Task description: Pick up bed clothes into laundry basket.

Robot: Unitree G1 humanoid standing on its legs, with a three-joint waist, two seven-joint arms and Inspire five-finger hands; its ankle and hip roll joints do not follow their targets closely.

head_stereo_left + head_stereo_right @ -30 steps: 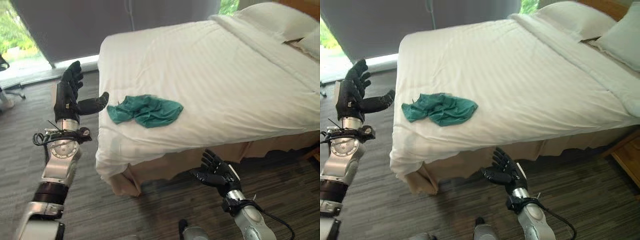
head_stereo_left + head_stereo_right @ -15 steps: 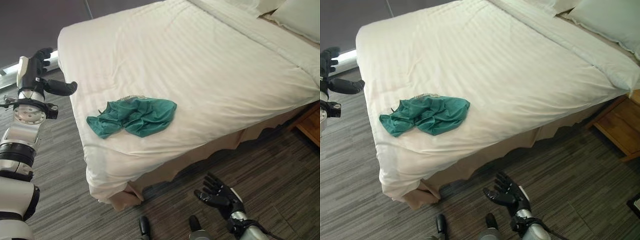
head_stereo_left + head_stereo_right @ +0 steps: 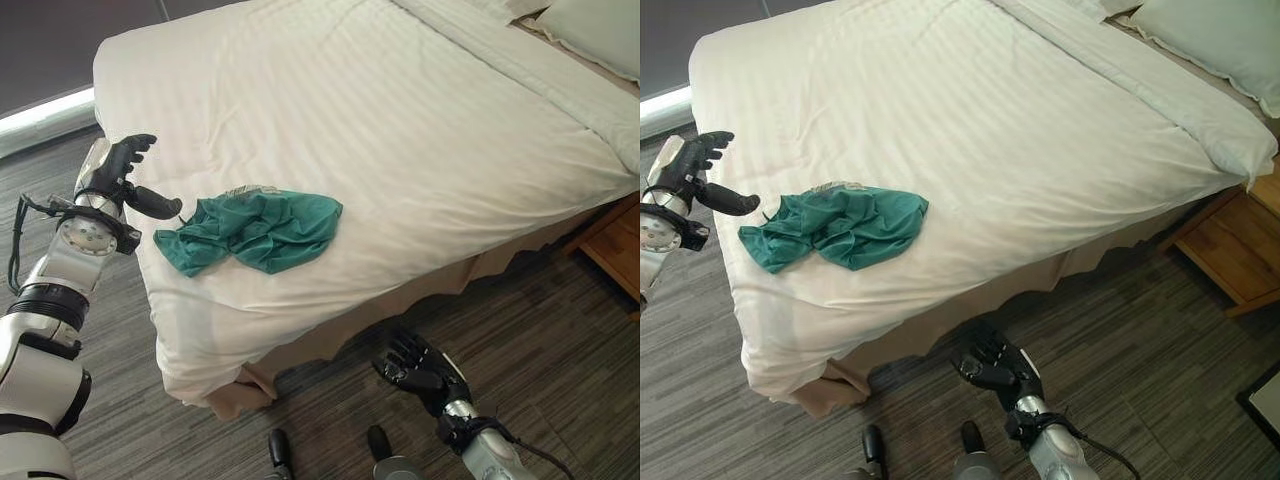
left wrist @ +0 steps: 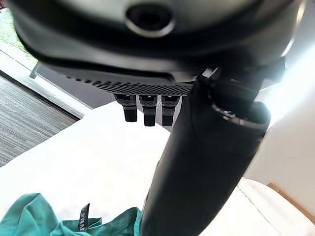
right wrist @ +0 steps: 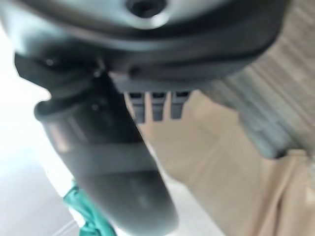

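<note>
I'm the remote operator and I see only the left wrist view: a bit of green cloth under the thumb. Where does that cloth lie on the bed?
Observer: The green cloth lies crumpled near the corner of the bed closest to the robot.
Operator: Is my left hand on it?
Observer: No, the left hand is open beside it, thumb toward the cloth.
Operator: And the right hand?
Observer: The right hand hangs low over the floor, below the bed's edge.
</note>
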